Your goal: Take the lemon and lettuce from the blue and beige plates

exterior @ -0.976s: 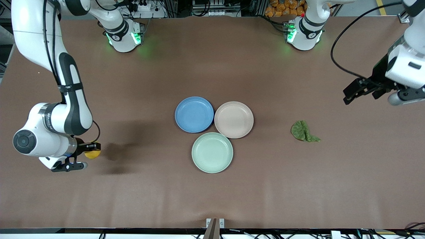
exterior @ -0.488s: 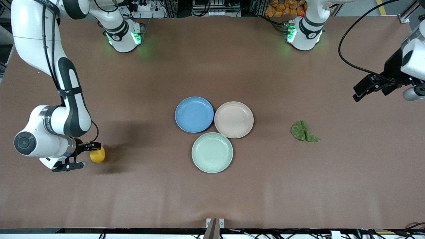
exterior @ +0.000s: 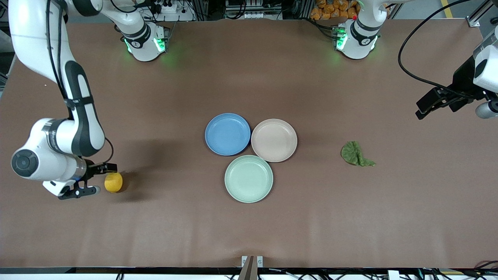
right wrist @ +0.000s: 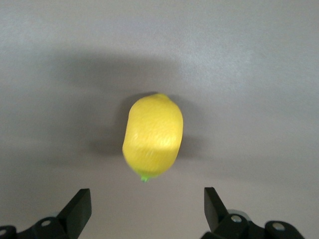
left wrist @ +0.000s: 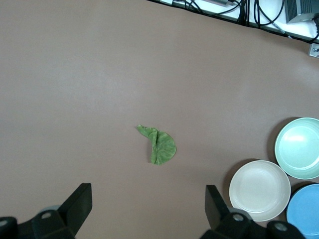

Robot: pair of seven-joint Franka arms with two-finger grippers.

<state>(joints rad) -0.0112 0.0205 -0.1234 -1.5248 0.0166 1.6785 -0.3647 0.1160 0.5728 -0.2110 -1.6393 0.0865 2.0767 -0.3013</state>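
The lemon (exterior: 113,182) lies free on the table near the right arm's end, just off the fingertips of my open, empty right gripper (exterior: 97,179). In the right wrist view the lemon (right wrist: 153,136) sits clear of the open right gripper (right wrist: 147,209). The lettuce (exterior: 356,154) lies on the table between the plates and the left arm's end. My left gripper (exterior: 422,109) is open and empty, raised over the table's left-arm end; the left wrist view shows it (left wrist: 148,209) apart from the lettuce (left wrist: 160,144). The blue plate (exterior: 227,134) and the beige plate (exterior: 274,140) hold nothing.
A mint-green plate (exterior: 248,178) touches both plates on the side nearer the front camera and holds nothing. The left wrist view shows the beige plate (left wrist: 259,190), the mint-green plate (left wrist: 298,148) and the blue plate (left wrist: 305,211). Brown table lies all around.
My right gripper opened and let go of the lemon, which now rests on the table; the gripper drew back a little. My left gripper barely moved.
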